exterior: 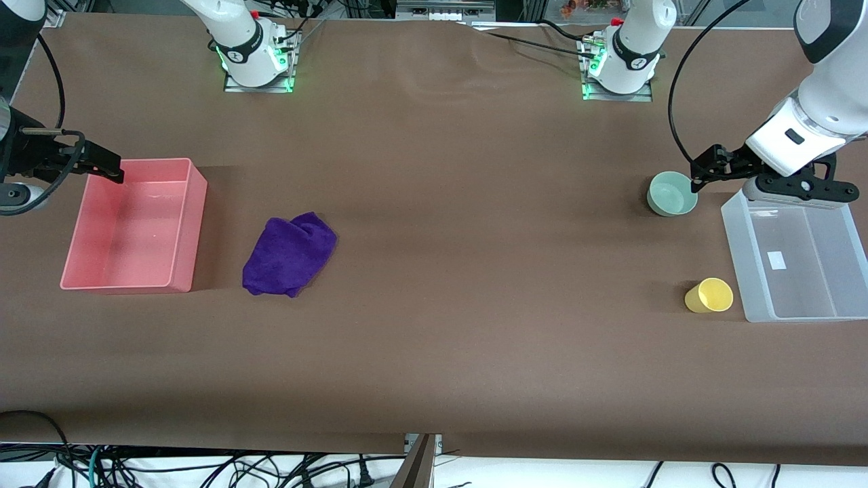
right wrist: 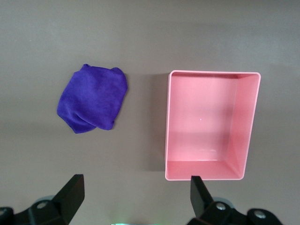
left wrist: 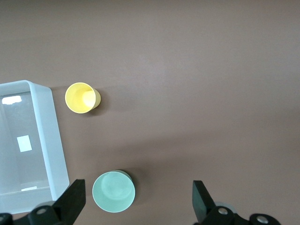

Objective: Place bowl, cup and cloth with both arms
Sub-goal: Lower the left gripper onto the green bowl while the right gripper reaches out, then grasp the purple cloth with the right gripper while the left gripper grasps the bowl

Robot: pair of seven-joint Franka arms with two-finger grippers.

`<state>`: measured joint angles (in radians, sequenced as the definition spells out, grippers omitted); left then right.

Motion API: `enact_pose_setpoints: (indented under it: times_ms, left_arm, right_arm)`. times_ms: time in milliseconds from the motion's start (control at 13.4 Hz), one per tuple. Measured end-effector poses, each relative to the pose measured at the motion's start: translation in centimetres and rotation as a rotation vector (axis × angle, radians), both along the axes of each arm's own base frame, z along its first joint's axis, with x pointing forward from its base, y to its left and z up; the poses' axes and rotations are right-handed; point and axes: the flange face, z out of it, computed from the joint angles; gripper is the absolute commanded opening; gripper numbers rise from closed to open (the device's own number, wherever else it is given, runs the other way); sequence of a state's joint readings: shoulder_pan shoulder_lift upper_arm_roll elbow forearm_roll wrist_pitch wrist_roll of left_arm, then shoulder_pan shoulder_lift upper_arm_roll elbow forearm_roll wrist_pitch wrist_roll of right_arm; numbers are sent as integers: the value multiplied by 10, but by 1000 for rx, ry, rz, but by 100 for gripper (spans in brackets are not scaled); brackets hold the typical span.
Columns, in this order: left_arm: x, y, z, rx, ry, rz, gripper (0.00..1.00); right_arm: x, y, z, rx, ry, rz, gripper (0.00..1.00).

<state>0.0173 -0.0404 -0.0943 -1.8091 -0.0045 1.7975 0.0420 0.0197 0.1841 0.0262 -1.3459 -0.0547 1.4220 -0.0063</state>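
The mint-green bowl (exterior: 673, 195) stands upright on the brown table beside the clear bin, toward the left arm's end. My left gripper (exterior: 705, 173) hangs open high above it. In the left wrist view the bowl (left wrist: 114, 191) lies between the spread fingers of that gripper (left wrist: 138, 197), closer to one finger. The yellow cup (exterior: 708, 296) stands nearer the front camera than the bowl and also shows in the left wrist view (left wrist: 82, 97). The purple cloth (exterior: 290, 254) lies crumpled beside the pink bin and shows in the right wrist view (right wrist: 93, 98). My right gripper (exterior: 108, 168) is open and empty over the pink bin's farther edge, as the right wrist view (right wrist: 136, 192) also shows.
A clear plastic bin (exterior: 746, 271) sits at the left arm's end of the table, its wall also in the left wrist view (left wrist: 47, 136). A pink bin (exterior: 196, 224) sits at the right arm's end, also in the right wrist view (right wrist: 167, 122). Both bins hold nothing.
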Motion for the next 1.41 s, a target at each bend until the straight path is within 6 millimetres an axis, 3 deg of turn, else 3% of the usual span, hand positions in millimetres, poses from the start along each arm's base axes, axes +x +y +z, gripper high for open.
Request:
enact_pose_setpoints:
  times_ms: [669,893,1116,1264,1413]
  left_arm:
    - [-7,-22,-3,6,46,-19,100]
    - [-7,-21,-3,6,47,-19,100]
    - [-8,-21,-4,7,58,-18,100]
    - [-12,-20,-9,11,99,-18,100]
    - [-18,-18,-32,20,216,-19,100]
  right_arm:
    - [1,-1,-1,0,-2,-1,100]
    - [12,-1,-22,-2,22,-2,100]
    - [29,2,-96,-2,84,8,100]
    - [35,21,-148,11,88,40,100]
    - [35,44,-198,27,39,72,100]
